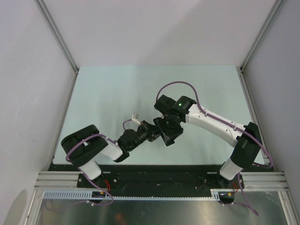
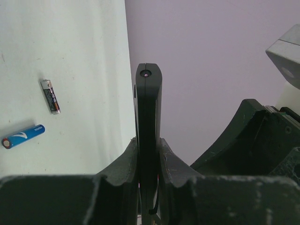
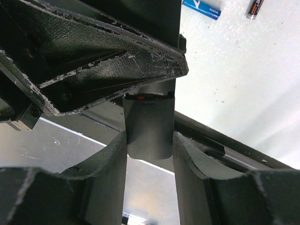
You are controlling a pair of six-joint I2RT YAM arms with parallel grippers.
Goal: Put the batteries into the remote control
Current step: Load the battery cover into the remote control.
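The black remote control [image 2: 149, 101] shows edge-on in the left wrist view, standing up between the fingers of my left gripper [image 2: 149, 140], which is shut on it. In the right wrist view my right gripper [image 3: 150, 140] pinches the sides of the remote's flat dark end [image 3: 149, 124]. A sliver of an orange-red battery [image 3: 140, 97] shows just above that end. Both grippers meet over the middle of the table [image 1: 161, 132]. A blue battery [image 2: 22, 136] and a dark grey battery [image 2: 50, 96] lie loose on the table.
The pale green table [image 1: 117, 89] is walled at the back and sides. A black strip and metal rail [image 1: 159, 176] run along its near edge. The loose batteries also show in the right wrist view: the blue battery [image 3: 201, 8] and the dark battery [image 3: 254, 8].
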